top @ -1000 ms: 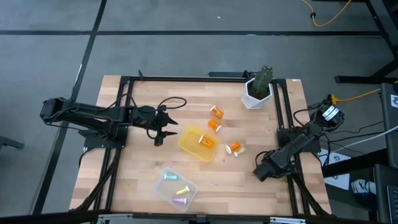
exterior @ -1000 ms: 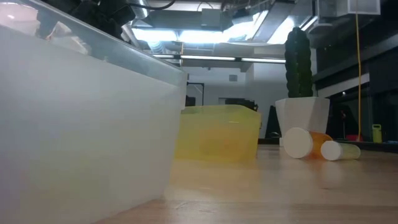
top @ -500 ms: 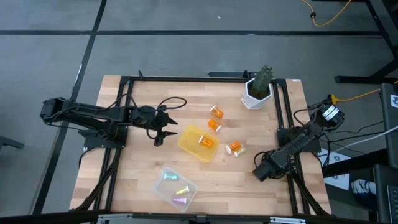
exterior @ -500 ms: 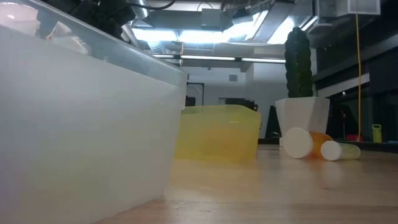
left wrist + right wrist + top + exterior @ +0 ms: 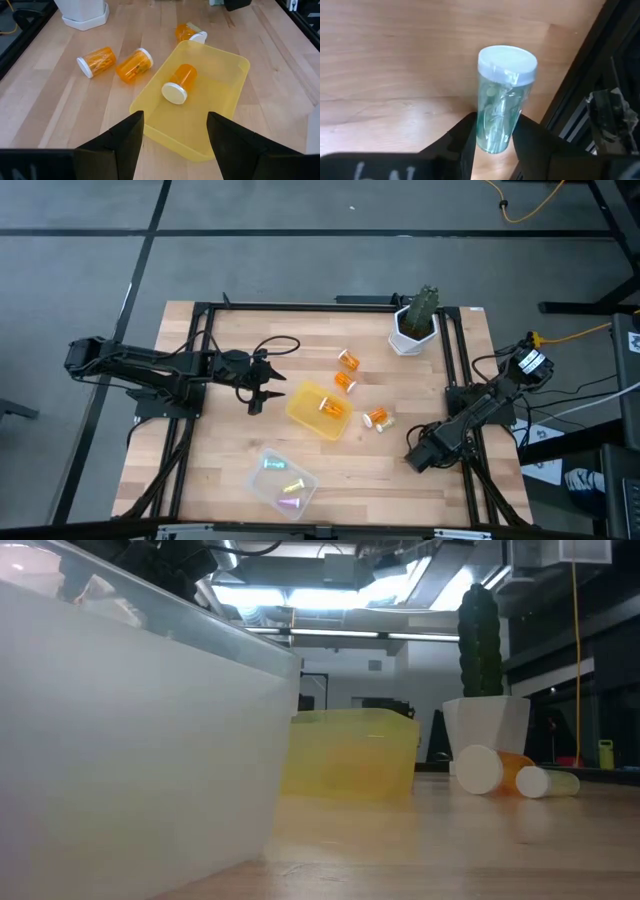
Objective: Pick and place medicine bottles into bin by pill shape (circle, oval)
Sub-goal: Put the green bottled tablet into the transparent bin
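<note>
Lying between the two dark fingers [image 5: 465,142] of your right gripper [image 5: 492,145] is a slim teal vial [image 5: 501,100] with a pale cap, pinched at its lower body over bare wood beside the table's black frame. Only the right wrist view shows this; from above, the right gripper [image 5: 418,458] is a dark shape low at the table's [image 5: 230,470] right edge and hides the vial.

Your left gripper [image 5: 262,387] hovers spread beside the yellow bin [image 5: 305,412]. Its wrist view shows one orange bottle [image 5: 179,83] lying in that bin, and three more [image 5: 134,64] on the wood past it. From above you also see the clear bin [image 5: 262,488] holding pastel vials [image 5: 292,486], and the white plant pot [image 5: 408,335].

Against a second ago, the right gripper has closed further and turned slightly; everything else is unchanged.
</note>
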